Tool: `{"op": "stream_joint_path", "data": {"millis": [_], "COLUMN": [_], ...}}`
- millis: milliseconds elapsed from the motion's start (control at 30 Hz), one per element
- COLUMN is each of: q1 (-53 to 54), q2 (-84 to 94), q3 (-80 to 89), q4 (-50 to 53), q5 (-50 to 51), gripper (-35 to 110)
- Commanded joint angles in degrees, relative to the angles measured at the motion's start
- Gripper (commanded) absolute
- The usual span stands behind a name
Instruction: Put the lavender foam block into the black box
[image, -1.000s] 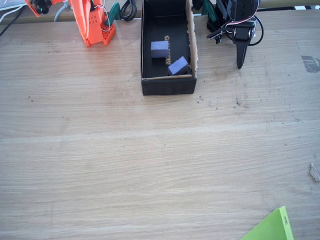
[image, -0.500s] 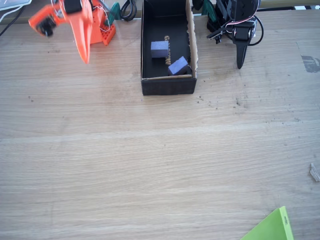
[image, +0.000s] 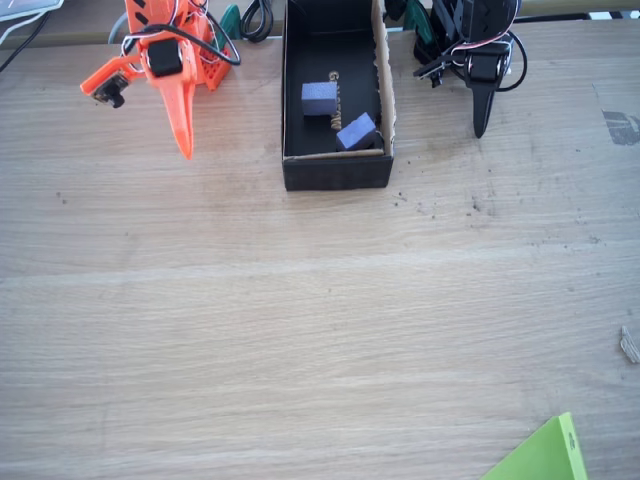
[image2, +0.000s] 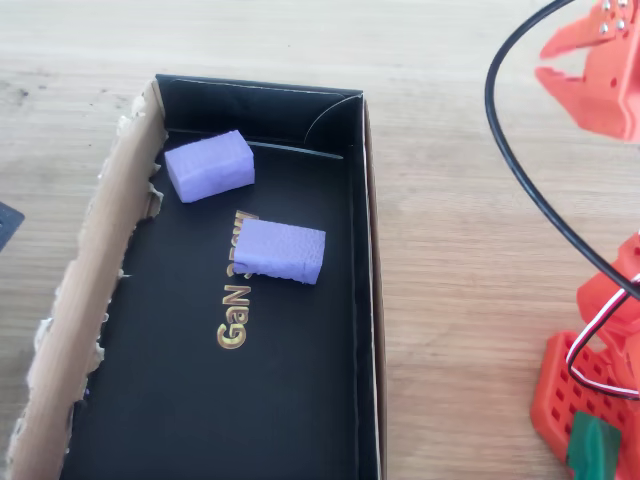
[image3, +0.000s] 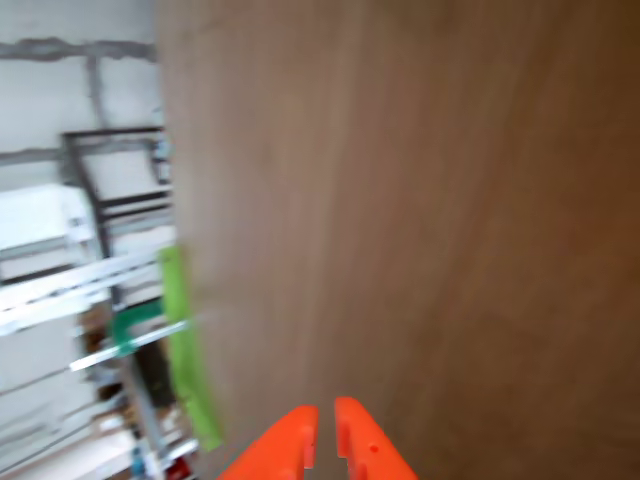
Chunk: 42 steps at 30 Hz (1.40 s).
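The black box (image: 335, 172) stands at the back of the wooden table, with a raw brown edge on its right wall in the fixed view. Inside it lies the lavender foam block (image: 356, 131) (image2: 208, 166), tilted in the near right corner against the brown wall. A second, similar lavender block (image: 319, 97) (image2: 282, 250) rests on the gold lettering. My orange gripper (image: 184, 148) (image3: 325, 425) hangs left of the box, pointing down at bare table, slightly open with nothing in it.
The orange arm base (image: 205, 60) (image2: 590, 400) and black cables (image: 255, 20) sit beside the box at the back. A green sheet (image: 545, 455) pokes in at the near right corner. Small dark crumbs (image: 430, 210) lie in front of the box.
The orange gripper has swung out from the back left edge and down toward the table's front. Both blocks and the box have stayed put.
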Motion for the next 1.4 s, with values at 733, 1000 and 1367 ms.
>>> {"op": "stream_joint_path", "data": {"millis": [733,1000,1367], "q1": [-0.35,-0.35,-0.35], "q2": [0.53,0.53,0.53], "q3": [0.18,0.18,0.18], "q4": [21.53,21.53,21.53], "q5": [10.81,10.81,10.81], "gripper": [0,0,0]}}
